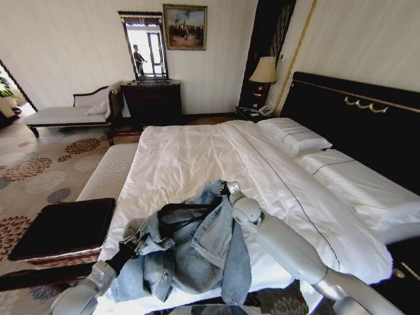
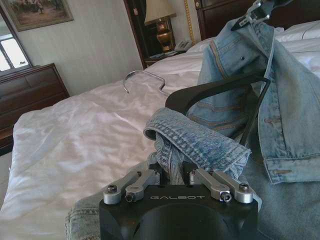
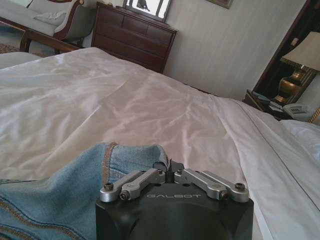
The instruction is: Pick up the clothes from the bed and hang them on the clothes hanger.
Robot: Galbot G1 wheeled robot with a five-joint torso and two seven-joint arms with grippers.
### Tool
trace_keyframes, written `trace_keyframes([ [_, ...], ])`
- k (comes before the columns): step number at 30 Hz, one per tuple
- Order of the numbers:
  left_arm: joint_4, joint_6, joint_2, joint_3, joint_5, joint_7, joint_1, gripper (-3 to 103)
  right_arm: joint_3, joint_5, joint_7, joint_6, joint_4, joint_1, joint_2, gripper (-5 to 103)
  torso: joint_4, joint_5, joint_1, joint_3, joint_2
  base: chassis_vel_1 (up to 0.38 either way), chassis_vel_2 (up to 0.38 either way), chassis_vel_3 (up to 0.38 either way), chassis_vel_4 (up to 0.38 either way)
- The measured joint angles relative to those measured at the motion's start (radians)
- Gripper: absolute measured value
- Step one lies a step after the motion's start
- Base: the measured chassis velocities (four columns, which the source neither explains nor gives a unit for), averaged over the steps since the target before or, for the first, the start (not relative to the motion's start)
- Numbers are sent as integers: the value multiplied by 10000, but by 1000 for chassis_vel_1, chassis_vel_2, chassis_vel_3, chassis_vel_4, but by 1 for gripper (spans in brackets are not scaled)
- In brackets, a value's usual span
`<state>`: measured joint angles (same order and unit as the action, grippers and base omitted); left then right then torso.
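Note:
The clothes, one light-blue denim jacket [image 1: 197, 252], lie bunched at the near edge of the bed [image 1: 197, 154] on its white duvet. The black clothes hanger [image 1: 176, 211] is partly inside the jacket, and its silver hook [image 2: 142, 80] sticks out above the duvet. My left gripper [image 1: 136, 244] is shut on a fold of denim [image 2: 200, 145] at the jacket's left side. At the jacket's far edge my right gripper [image 1: 226, 188] is shut on the fabric [image 3: 75, 185] and holds it raised. In the left wrist view, the right gripper [image 2: 255, 12] shows beyond the hanger's black bar [image 2: 215, 87].
A dark bench [image 1: 62, 226] stands at the bed's left side. Pillows [image 1: 292, 134] and the tall black headboard [image 1: 354, 111] are to the right. A lamp [image 1: 264, 71] on a nightstand, a dark dresser [image 1: 152, 102] and a chaise longue [image 1: 65, 115] line the far wall.

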<state>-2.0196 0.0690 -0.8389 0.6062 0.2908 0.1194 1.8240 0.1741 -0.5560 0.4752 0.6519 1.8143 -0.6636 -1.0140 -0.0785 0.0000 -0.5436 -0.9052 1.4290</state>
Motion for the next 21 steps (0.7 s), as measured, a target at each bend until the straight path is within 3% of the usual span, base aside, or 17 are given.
trace_keyframes([
  [14, 365, -201, -70, 133, 389, -129, -320, 19, -1133, -1470, -538, -294, 2341, -875, 1051, 3, 0, 0, 0, 1, 0, 0, 0, 0, 0],
  [21, 477, -482, -93, -441, 480, -284, -1120, 19, -1493, -2163, -894, -437, 4123, -2107, 1563, 3, 0, -1, 1, 1, 0, 0, 0, 0, 0],
])
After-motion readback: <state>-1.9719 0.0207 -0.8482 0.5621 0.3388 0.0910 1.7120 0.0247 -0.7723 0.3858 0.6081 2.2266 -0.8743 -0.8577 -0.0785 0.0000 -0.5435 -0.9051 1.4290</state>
